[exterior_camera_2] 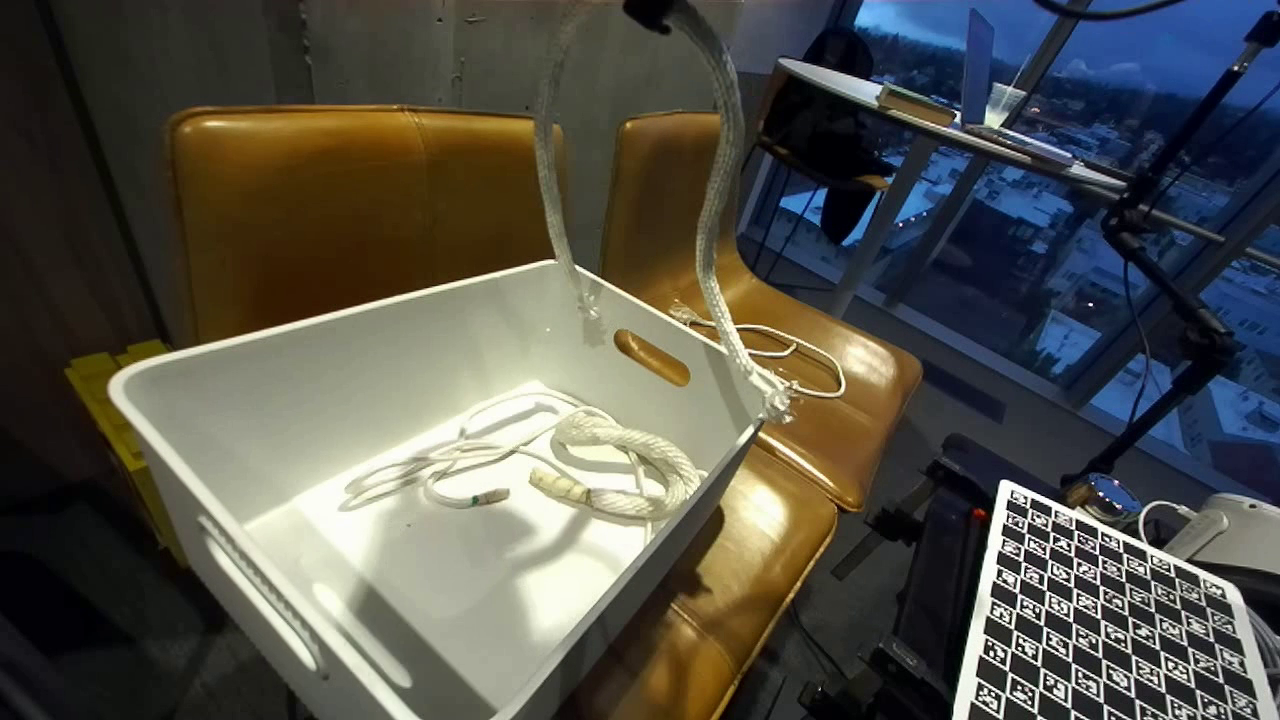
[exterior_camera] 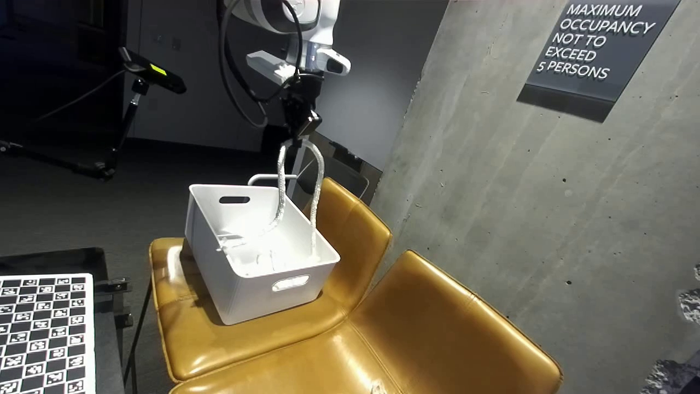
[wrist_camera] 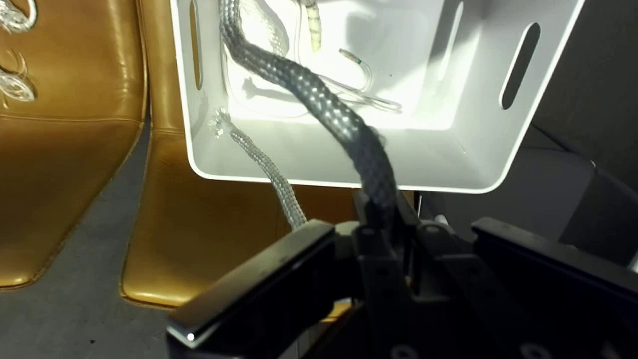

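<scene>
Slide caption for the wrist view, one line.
Tool gripping a braided rope; below, on a tan chair, a white bin holding loose cords.

In an exterior view, a sign [exterior_camera: 599,57] on the wall [exterior_camera: 492,180] reads, in white capitals on dark grey, "MAXIMUM OCCUPANCY NOT TO EXCEED 5 PERSONS"; the wording is set over five lines, the numeral 5 opening the last.

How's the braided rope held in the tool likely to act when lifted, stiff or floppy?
Probably bendy with some spring: the rope arches through the tool, and one side bows instead of hanging straight. Its frayed ends droop below the tool, so they'd likely sway. Being splayed, they might also snag.
</scene>
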Robot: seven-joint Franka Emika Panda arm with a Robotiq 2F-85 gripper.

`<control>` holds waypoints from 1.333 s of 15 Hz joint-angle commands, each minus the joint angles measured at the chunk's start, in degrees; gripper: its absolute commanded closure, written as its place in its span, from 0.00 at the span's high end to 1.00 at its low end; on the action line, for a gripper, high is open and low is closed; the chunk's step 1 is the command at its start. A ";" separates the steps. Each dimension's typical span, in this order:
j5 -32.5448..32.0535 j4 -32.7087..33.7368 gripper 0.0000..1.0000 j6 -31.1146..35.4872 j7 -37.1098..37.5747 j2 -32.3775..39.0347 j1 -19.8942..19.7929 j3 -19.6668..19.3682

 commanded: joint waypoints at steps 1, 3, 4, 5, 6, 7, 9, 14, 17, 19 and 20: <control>-1.58 8.19 0.03 -3.09 2.77 5.50 1.63 0.09; -1.86 9.64 0.03 -3.05 3.27 7.52 2.33 -0.04; -2.03 10.30 0.03 -3.12 3.53 8.48 2.66 -0.12; -2.13 10.78 0.03 -3.18 3.64 9.40 2.88 -0.21; -2.19 11.09 0.03 -3.12 3.75 10.23 3.05 -0.29; -2.27 11.30 0.03 -3.10 3.73 10.97 3.16 -0.37; -2.46 11.33 0.03 -2.91 3.55 12.18 3.22 -0.53; -2.55 8.89 0.03 -2.00 3.12 13.37 3.05 -0.81; -2.19 6.45 0.03 -1.36 2.93 13.18 2.98 -0.70; -2.27 5.31 0.03 -1.25 3.06 13.33 3.04 -0.74; -2.28 4.90 0.03 -1.26 3.06 13.40 3.04 -0.73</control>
